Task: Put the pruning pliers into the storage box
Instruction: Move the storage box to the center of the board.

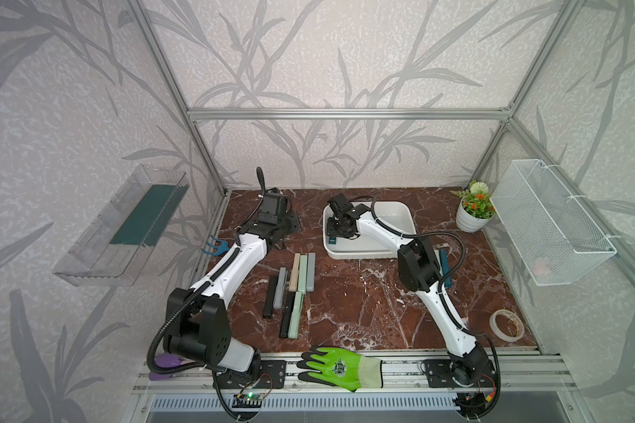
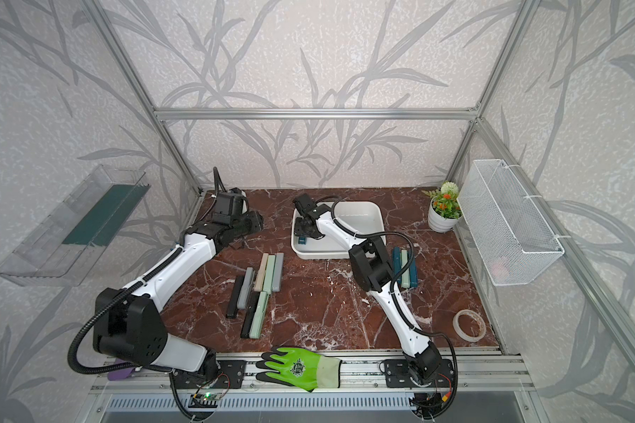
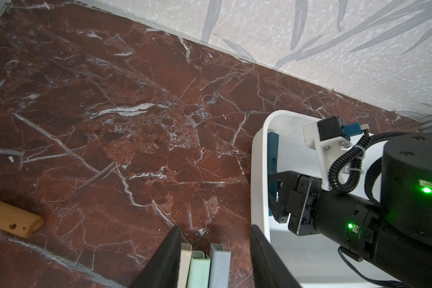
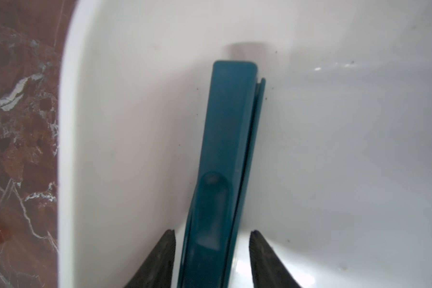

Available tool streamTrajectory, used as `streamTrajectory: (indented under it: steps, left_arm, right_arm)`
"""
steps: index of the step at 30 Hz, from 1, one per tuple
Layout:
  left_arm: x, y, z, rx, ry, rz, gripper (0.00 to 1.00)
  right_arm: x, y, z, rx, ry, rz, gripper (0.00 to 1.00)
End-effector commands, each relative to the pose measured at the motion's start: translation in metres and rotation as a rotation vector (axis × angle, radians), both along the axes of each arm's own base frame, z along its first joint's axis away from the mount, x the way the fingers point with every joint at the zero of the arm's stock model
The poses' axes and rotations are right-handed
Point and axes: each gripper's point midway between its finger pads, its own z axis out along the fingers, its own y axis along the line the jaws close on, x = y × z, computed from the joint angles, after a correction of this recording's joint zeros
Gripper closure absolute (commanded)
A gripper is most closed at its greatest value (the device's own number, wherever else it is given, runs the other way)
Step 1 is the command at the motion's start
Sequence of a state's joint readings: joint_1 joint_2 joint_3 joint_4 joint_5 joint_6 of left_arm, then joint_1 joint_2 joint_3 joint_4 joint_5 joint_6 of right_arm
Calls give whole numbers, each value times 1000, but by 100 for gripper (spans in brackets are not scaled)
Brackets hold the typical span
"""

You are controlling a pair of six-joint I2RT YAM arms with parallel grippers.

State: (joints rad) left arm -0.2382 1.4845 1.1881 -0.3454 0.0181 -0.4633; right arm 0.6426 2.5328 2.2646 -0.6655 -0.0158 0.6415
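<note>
The white storage box (image 1: 407, 216) (image 2: 376, 212) stands at the back middle of the table. One dark teal pruning pliers (image 4: 230, 139) (image 1: 332, 240) lies flat inside it by the near left wall. My right gripper (image 4: 212, 233) (image 1: 336, 230) is down in the box, open, with a gap between each jaw and this pliers. Several more pliers (image 1: 301, 273) (image 2: 270, 273) lie side by side mid-table, and a few (image 2: 404, 267) lie beside the right arm. My left gripper (image 3: 215, 227) (image 1: 290, 221) hangs open and empty over the far ends of a beige (image 3: 185, 264), a green (image 3: 198, 269) and a grey one (image 3: 220, 264).
A blue rake (image 1: 213, 247) with a wooden handle (image 3: 10, 217) lies at the left edge. A purple trowel (image 1: 165, 362) and a green glove (image 1: 338, 368) sit by the front rail. A tape roll (image 1: 506, 324), a flower pot (image 1: 471, 212), a wire basket (image 1: 550, 223) and a clear bin (image 1: 121, 227) line the sides.
</note>
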Motion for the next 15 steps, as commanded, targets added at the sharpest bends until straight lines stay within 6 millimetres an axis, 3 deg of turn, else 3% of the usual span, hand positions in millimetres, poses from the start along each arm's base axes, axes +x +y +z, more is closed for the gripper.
streamTrajectory:
  steps: [1,6,10,12,15]
  left_arm:
    - [-6,0,-1,1,6,-12,55]
    - [-6,-1,0,-2,4,-17,55]
    - [-8,-3,1,3,6,-38,55]
    - [-8,-7,-1,-8,9,-58,55]
    - [-4,-22,-8,-46,25,-119,55]
  right_arm:
    - [6,-1,71,33,-115,36,50]
    - [5,-13,79,0,-121,74,51]
    - [4,-32,101,0,-127,99,52]
    - [8,-41,112,-3,-164,98,52]
    - [7,-50,110,-25,-161,117,52]
